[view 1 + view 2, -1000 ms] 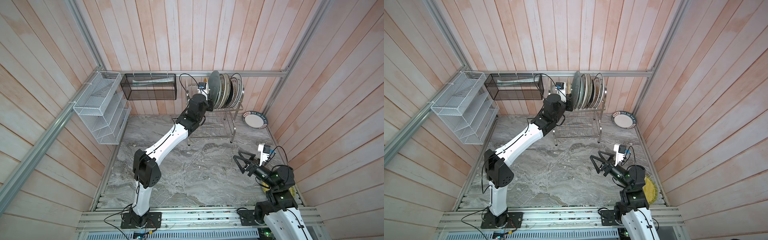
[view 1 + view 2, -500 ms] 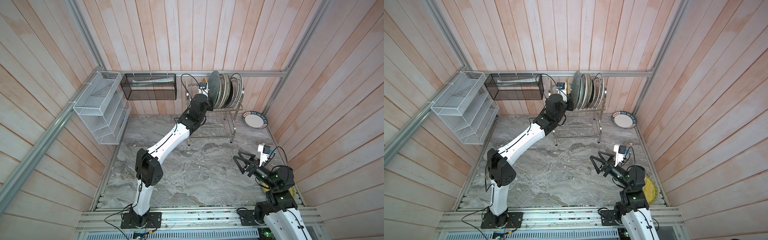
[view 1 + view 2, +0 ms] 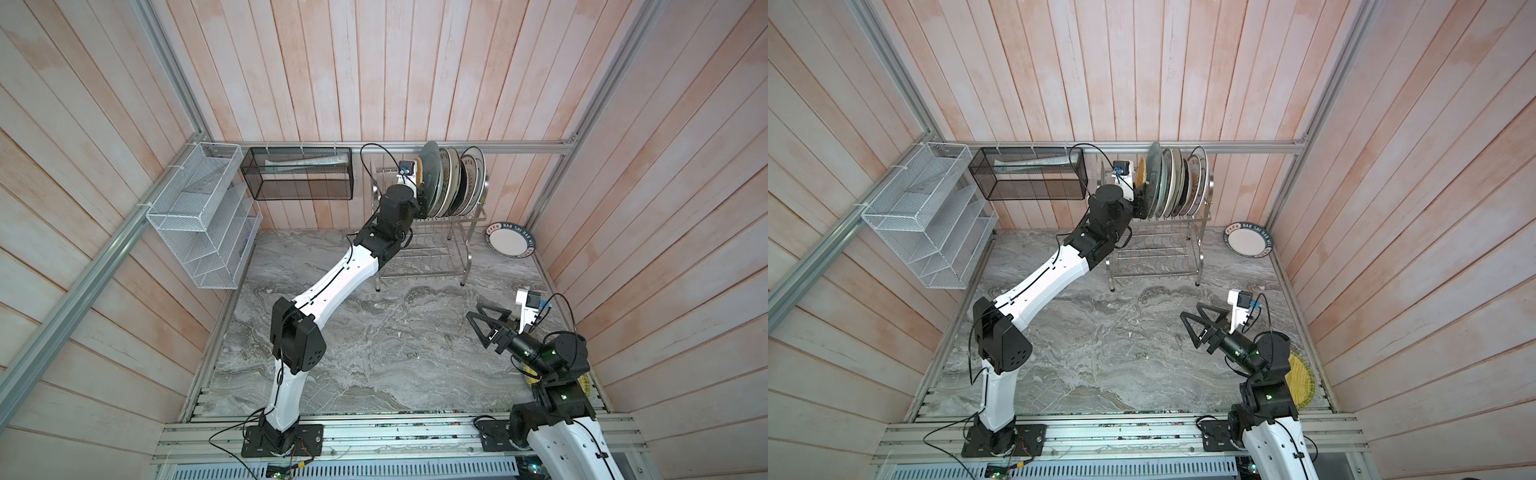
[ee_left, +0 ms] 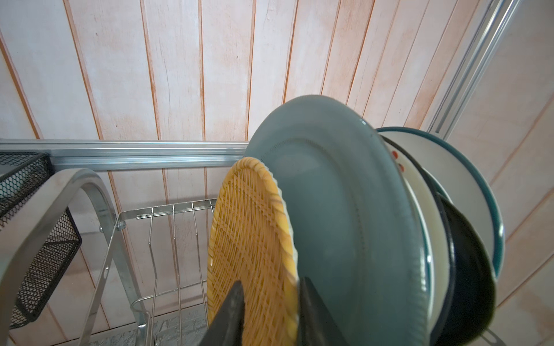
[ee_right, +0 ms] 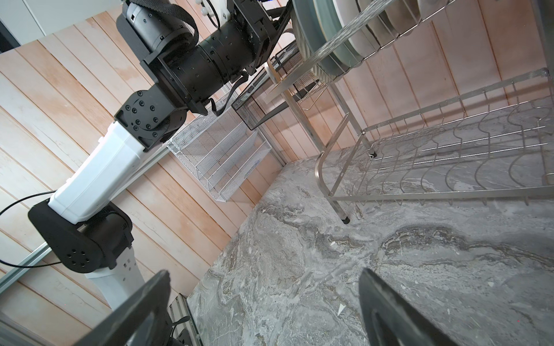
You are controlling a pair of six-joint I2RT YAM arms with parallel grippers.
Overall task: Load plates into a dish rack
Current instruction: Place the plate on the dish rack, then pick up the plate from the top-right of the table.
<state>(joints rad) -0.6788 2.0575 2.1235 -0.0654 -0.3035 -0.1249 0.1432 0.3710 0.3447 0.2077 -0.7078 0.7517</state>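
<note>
Grey marble tabletop: left gripper jaws are parting around the woven yellow plate beside the glossy grey-blue plate in the wire dish rack; right gripper jaws are staying spread.

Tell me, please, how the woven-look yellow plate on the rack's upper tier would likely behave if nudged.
The woven-look plate stands on edge beside the larger grey-blue plate, so it would probably tip against that neighbour or roll along the dish rack. Its ridged face likely gives the left pincer, straddling its rim, fair grip. Standing unsagged, it looks rigid.
</note>
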